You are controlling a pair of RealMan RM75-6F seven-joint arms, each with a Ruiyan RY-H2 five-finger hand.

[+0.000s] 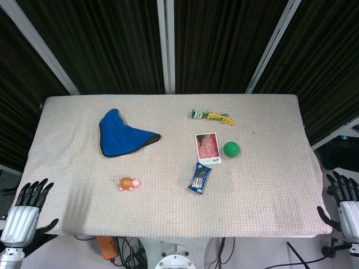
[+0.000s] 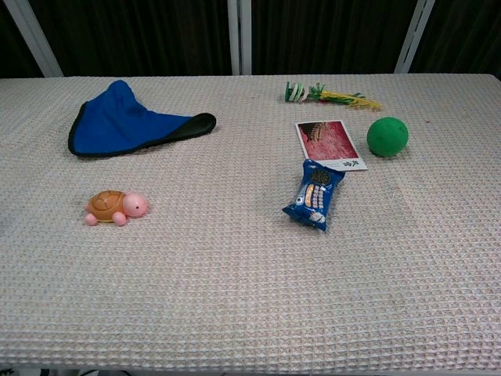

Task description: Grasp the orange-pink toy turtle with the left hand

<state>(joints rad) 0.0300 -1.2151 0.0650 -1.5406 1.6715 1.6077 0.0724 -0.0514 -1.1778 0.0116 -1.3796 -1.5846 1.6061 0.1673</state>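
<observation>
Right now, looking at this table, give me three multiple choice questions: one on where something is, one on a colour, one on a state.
1. The toy turtle lies:
A. nearer the robot than the blue cloth
B. beside the ball
C. on the card

2. The ball is:
A. red
B. green
C. yellow

3. The left robot hand is:
A. holding the turtle
B. pressing the cloth
C. off the table, holding nothing

Answers: 1 A, the turtle lies below the cloth in both views. 2 B, plainly green. 3 C, it hangs at the table's corner, fingers spread.
</observation>
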